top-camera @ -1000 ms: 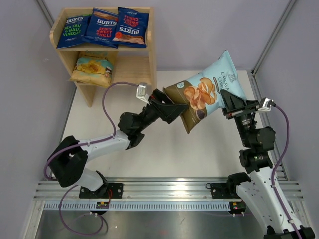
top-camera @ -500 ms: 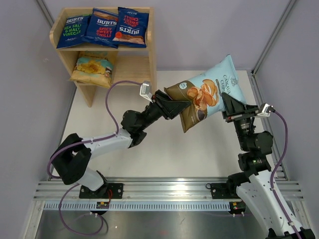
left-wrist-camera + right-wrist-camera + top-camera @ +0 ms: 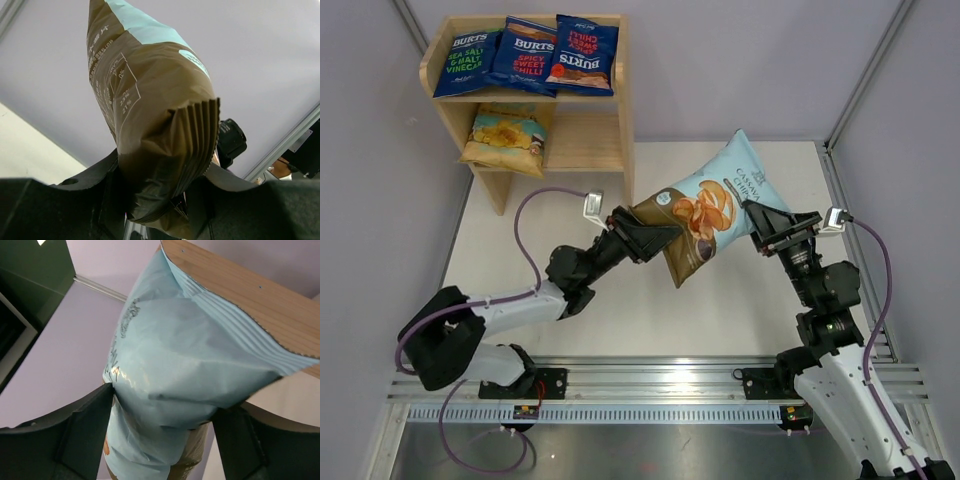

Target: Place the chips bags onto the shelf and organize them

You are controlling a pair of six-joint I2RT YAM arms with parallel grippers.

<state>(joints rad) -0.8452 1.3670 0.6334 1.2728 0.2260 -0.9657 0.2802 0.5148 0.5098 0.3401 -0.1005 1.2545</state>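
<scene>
The light-blue-and-brown Cassava chips bag (image 3: 705, 205) hangs in the air between both arms. My left gripper (image 3: 660, 235) is shut on its brown crimped end (image 3: 150, 110), and the jaws pinch the foil at the left gripper (image 3: 155, 200). My right gripper (image 3: 760, 222) stands open; its fingers flank the unsqueezed light-blue end (image 3: 190, 355) at the right gripper (image 3: 162, 415). The wooden shelf (image 3: 625, 110) stands at the far left. Three dark-blue BURTS bags (image 3: 525, 55) lie side by side on its top tier. A yellow chips bag (image 3: 505, 138) lies on the left of the lower tier.
The right half of the shelf's lower tier (image 3: 585, 135) shows bare wood. The shelf's side panel (image 3: 250, 300) is close behind the bag in the right wrist view. Grey walls enclose the white table (image 3: 640, 300) on three sides.
The left gripper has shut on the bag's brown end. The right gripper's jaws have spread apart. The bag has shifted left and slightly down toward the shelf with the left arm.
</scene>
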